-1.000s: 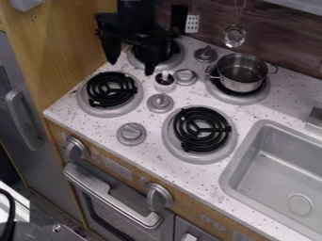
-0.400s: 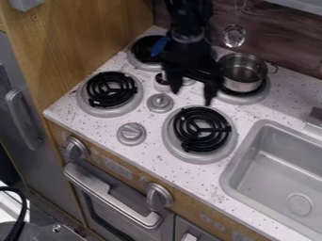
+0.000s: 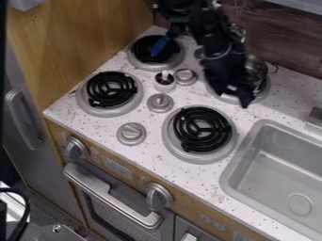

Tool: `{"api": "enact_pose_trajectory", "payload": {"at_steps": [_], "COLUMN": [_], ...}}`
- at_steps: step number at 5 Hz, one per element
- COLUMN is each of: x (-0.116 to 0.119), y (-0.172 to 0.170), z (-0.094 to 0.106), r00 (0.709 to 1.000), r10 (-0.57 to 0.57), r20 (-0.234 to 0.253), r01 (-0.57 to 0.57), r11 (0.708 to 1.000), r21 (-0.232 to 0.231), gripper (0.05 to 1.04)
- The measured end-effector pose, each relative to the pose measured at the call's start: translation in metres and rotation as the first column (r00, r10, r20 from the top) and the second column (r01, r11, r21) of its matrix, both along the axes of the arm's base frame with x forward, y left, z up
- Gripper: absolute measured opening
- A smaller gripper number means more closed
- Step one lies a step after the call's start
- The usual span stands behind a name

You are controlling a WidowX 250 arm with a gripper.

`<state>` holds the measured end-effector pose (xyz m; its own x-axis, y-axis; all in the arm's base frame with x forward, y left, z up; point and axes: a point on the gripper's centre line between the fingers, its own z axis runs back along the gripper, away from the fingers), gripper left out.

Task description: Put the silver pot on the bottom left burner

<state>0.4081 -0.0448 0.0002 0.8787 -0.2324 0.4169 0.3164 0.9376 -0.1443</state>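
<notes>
Light was soft, diffuse | counter [image 3: 267, 101] was bright | oven handle [image 3: 113, 199] carried pale highlights | backsplash [image 3: 290, 44] was dim; grey door [image 3: 37, 162] lay in shade

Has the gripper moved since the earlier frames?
Yes. The gripper has moved rightward in the camera view, from over the back left burner to the silver pot.
</notes>
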Motion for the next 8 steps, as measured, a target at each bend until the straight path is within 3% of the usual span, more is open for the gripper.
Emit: {"api": "enact_pose_trajectory", "payload": {"at_steps": [1,2,3,6,7,8], "x": [0.027,0.051,0.065,0.076,0.079,0.081], "y": [-0.011,-0.007,-0.002,-0.003,-0.001,0.001], "z": [-0.003,-0.001,-0.006,-0.053,-0.061,-0.06], "r00": [0.998,0.997,0.996,1.0,1.0,1.0], "r10": [-0.056,-0.039,-0.018,-0.003,0.006,0.002], "r20": [0.041,0.064,0.082,-0.006,-0.025,-0.012], "r01": [0.054,0.035,0.013,0.003,-0.005,-0.001], "r11": [0.998,0.997,0.998,0.999,0.998,0.997], "r21": [0.039,0.067,0.061,0.04,0.055,0.076], "gripper": [0.998,0.998,0.998,0.998,0.998,0.998]}}
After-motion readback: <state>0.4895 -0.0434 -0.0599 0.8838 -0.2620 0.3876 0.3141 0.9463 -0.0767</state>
